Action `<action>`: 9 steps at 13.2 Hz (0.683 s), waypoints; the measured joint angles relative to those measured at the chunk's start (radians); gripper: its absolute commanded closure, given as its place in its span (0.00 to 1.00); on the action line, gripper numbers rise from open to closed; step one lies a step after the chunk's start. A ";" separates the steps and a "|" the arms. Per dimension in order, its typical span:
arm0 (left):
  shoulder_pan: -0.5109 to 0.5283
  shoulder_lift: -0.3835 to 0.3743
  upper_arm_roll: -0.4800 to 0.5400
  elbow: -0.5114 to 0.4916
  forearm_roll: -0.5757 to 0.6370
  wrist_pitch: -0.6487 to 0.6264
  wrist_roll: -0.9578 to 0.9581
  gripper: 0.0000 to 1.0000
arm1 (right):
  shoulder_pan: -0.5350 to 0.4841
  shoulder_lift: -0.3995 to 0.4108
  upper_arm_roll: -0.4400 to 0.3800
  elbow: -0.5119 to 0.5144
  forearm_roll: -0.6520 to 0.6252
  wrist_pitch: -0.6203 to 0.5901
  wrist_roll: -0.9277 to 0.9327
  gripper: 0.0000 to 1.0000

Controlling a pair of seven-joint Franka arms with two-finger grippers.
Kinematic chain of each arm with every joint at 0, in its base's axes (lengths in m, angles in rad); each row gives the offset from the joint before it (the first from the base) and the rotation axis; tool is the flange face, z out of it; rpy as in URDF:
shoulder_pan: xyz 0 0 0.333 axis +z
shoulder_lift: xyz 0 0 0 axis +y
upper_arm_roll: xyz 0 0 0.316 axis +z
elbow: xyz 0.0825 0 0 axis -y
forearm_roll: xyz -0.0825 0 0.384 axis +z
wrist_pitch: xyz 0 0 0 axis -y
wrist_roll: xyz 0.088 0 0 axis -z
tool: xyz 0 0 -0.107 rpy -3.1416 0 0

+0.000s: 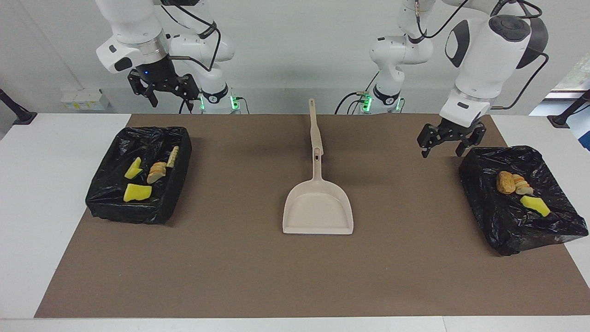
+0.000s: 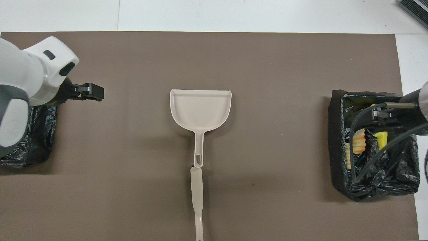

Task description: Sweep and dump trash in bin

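Brown mat covers the surface. Black-lined bins sit at both ends: one at the right arm's end, one at the left arm's, each holding trash. Beige dustpan lies at the centre. Left gripper hangs by its bin's edge, right gripper above its bin's robot-side edge, fingers apart on both.

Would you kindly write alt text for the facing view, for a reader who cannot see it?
An empty beige dustpan lies mid-mat between two black-lined bins, each holding yellow sponge and bread scraps. The left gripper, open, hangs beside the bin at its end; the right gripper, open, hangs above its own bin.
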 measured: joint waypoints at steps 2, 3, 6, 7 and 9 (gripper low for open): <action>0.037 -0.022 0.000 0.000 0.000 -0.043 0.064 0.00 | 0.000 0.000 0.000 0.000 0.000 0.000 0.000 0.00; 0.051 -0.031 0.000 0.000 0.000 -0.063 0.078 0.00 | 0.000 0.000 0.000 0.000 0.000 0.000 0.000 0.00; 0.057 -0.058 -0.006 -0.001 -0.001 -0.138 0.091 0.00 | 0.000 0.000 0.000 0.000 0.000 0.000 0.000 0.00; 0.057 -0.071 -0.009 -0.006 -0.001 -0.147 0.091 0.00 | 0.000 0.000 0.000 0.000 0.000 0.000 0.000 0.00; 0.057 -0.093 -0.011 -0.020 -0.002 -0.147 0.091 0.00 | 0.000 0.000 0.000 0.000 0.000 0.000 0.000 0.00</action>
